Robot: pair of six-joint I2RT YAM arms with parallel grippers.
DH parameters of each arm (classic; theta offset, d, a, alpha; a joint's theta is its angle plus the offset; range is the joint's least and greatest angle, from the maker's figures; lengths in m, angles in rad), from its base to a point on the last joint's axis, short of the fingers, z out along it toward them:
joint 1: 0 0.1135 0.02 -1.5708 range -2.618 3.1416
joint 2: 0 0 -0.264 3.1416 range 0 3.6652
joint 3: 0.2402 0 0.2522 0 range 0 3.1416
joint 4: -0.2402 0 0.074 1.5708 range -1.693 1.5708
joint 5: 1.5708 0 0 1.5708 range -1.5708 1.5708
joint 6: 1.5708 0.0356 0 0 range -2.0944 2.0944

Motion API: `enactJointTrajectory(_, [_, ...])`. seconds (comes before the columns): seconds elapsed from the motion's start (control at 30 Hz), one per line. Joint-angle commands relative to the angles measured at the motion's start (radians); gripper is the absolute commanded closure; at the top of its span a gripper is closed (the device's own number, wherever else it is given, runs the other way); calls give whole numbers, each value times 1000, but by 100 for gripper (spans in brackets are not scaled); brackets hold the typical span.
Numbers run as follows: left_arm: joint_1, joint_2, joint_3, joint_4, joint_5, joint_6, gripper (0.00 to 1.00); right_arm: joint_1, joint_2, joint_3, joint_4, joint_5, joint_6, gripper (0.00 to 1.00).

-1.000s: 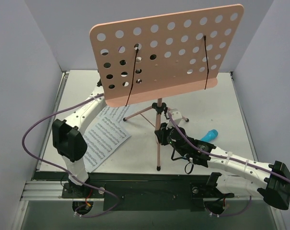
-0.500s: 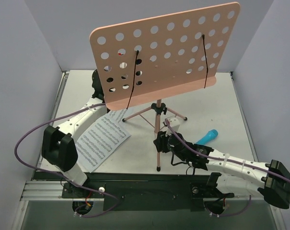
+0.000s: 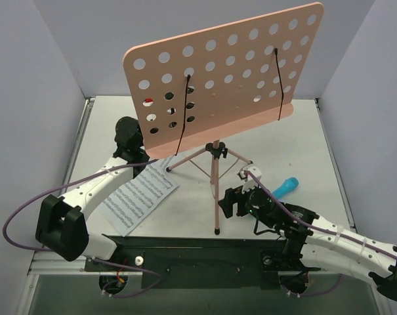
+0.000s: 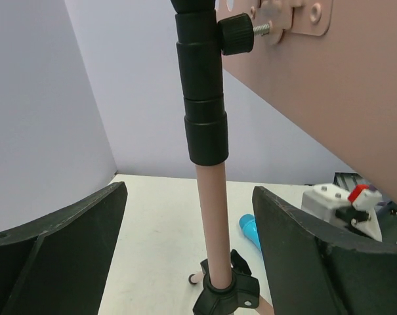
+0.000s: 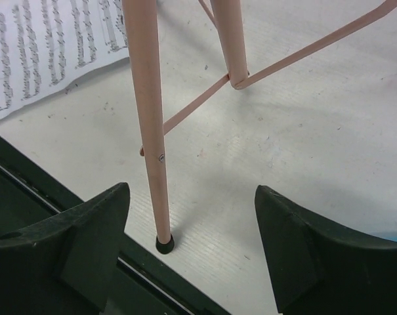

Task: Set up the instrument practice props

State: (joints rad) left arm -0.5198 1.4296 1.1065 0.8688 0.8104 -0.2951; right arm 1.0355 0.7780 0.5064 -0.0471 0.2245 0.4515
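**Stand [image 3: 244,118] upright on its tripod, both grippers open around it**

The pink stand is on its three thin legs near the middle of the table [image 3: 303,151]. Its hole-punched desk [image 4: 329,98] is tilted and faces the arms. Two black wires [image 3: 182,115] run down the face of the desk, one toward each side.

The sheets [image 3: 136,197] lie flat on the table to the left of the front leg, printed side up. The left arm passes over their far corner.

The left gripper [image 4: 189,190] is behind the desk, up near the top of the pole [image 4: 210,203]. Its jaws are spread wide, with the pole between them (nearer the middle than either finger), and neither finger touches it. A black collar [image 4: 205,111] and a clamp knob [image 4: 236,34] sit just above that level.

The right gripper [image 5: 193,190] is low, by the near edge of the table. Its jaws are open too. The front leg [image 5: 151,131] comes down between them, closer to the left finger, with a clear gap on both sides. The leg's black foot [image 5: 163,244] rests on the table close to the edge.

A blue cylinder [image 3: 285,186] lies on the table to the right of the stand, just beyond the right gripper.
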Motion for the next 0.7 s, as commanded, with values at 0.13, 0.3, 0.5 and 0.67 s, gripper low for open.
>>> enactJointTrajectory(0.13, [1, -173, -106, -85, -99, 40, 12, -25, -167, 66, -54, 7, -57, 25])
enactJointTrajectory(0.3, [1, -262, -204, -122, -137, 25, 12, -63, -131, 133, -68, -47, -128, 25])
enactJointTrajectory(0.5, [0, -325, -269, -174, -165, 27, 12, -258, -85, 156, -34, -304, -105, 27])
enactJointTrajectory(0.67, [0, -363, -313, -189, -186, 19, 11, -386, -86, 155, 38, -444, -85, 27])
